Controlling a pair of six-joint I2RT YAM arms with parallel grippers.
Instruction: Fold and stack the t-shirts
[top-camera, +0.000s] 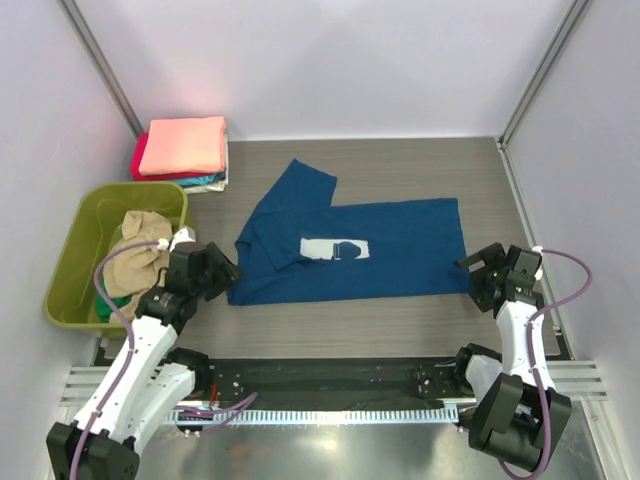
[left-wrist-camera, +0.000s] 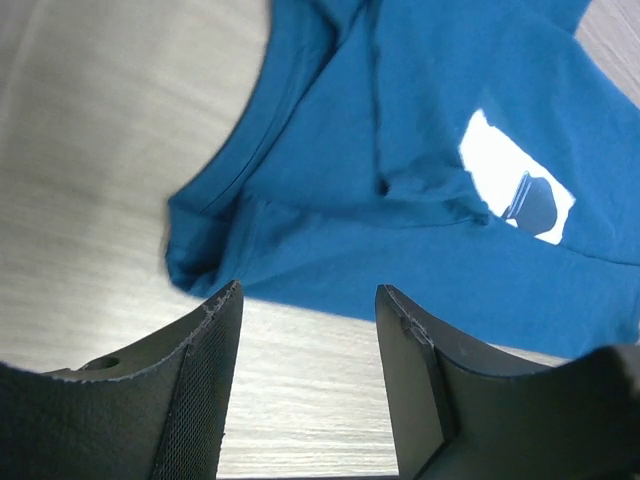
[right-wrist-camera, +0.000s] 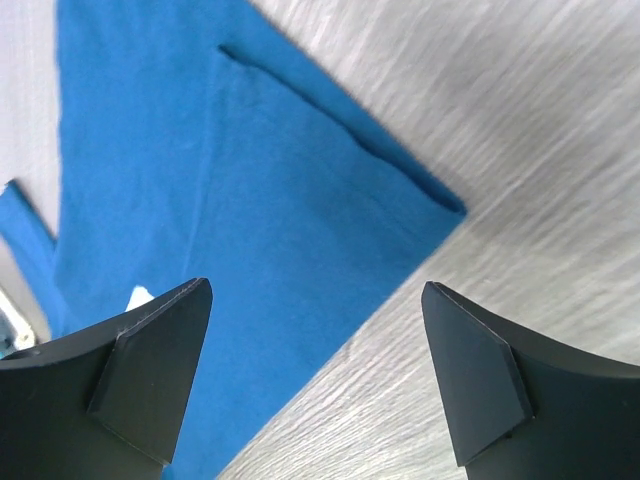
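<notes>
A navy blue t-shirt (top-camera: 390, 250) lies flat on the table, folded lengthwise, with a white inner patch (top-camera: 335, 248) showing and one sleeve pointing to the back. My left gripper (top-camera: 226, 272) hovers just off the shirt's left end, by the collar (left-wrist-camera: 240, 160). It is open, with bare table between its fingers (left-wrist-camera: 215, 380). My right gripper (top-camera: 478, 270) stands wide open at the shirt's right hem corner (right-wrist-camera: 440, 205), holding nothing. Folded shirts are stacked at the back left, salmon-pink (top-camera: 183, 145) on top, red and teal edges below.
An olive-green tub (top-camera: 80, 235) sits at the left table edge and holds a crumpled tan shirt (top-camera: 135, 262) and a bit of green cloth (top-camera: 106, 310). Walls close off the back and both sides. A metal rail (top-camera: 330, 375) runs along the near edge.
</notes>
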